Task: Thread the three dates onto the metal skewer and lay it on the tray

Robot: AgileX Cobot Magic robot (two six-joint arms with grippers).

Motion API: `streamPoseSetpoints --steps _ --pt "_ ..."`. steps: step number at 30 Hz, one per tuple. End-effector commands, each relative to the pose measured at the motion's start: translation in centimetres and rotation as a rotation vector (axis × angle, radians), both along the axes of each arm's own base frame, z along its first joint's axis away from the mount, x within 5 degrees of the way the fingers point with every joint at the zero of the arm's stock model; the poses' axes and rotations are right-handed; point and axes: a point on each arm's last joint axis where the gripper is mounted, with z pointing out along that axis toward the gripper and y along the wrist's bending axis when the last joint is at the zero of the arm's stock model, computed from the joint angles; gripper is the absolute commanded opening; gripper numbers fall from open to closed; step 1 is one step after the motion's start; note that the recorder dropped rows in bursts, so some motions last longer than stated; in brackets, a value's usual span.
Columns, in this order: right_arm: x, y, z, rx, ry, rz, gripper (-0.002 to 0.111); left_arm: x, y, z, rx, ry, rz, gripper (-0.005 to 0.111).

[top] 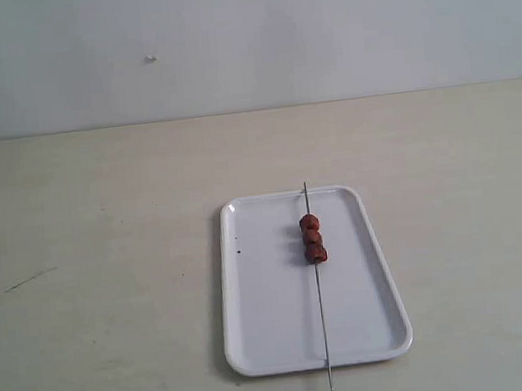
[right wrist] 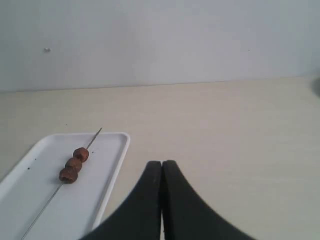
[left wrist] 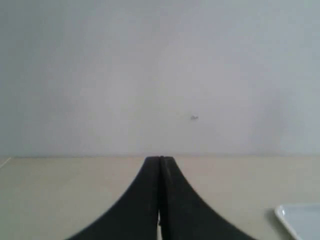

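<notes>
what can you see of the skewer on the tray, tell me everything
The skewer is a very thin, straight, grey rod that looks like metal. It lies flat along the length of the white tray, right of the tray's middle. Its far tip pokes just past the far rim and its near end sticks out over the near rim. Three reddish-brown wrinkled dates are threaded on its far half, bunched against each other. Nothing else touches it.
</notes>
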Motion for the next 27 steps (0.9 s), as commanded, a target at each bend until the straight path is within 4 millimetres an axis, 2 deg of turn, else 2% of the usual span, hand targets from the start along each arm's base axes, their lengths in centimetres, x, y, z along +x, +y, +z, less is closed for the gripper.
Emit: streamPoseSetpoints --steps 1,7,11,27 --pt "0.0 0.0 -0.1 0.003 -0.004 -0.005 0.0 0.0 0.3 -1.5 0.009 0.137 0.036 0.0" --pt "0.0 0.0 -0.1 0.003 -0.004 -0.005 0.0 0.1 0.5 -4.1 0.076 0.269 0.049 0.0" --pt "0.0 0.0 -0.1 0.003 -0.004 -0.005 0.0 0.0 0.6 -4.6 0.083 0.324 0.056 0.0" --pt "0.0 0.0 -0.1 0.003 -0.004 -0.005 0.0 0.0 0.6 -4.7 0.096 0.333 0.06 0.0"
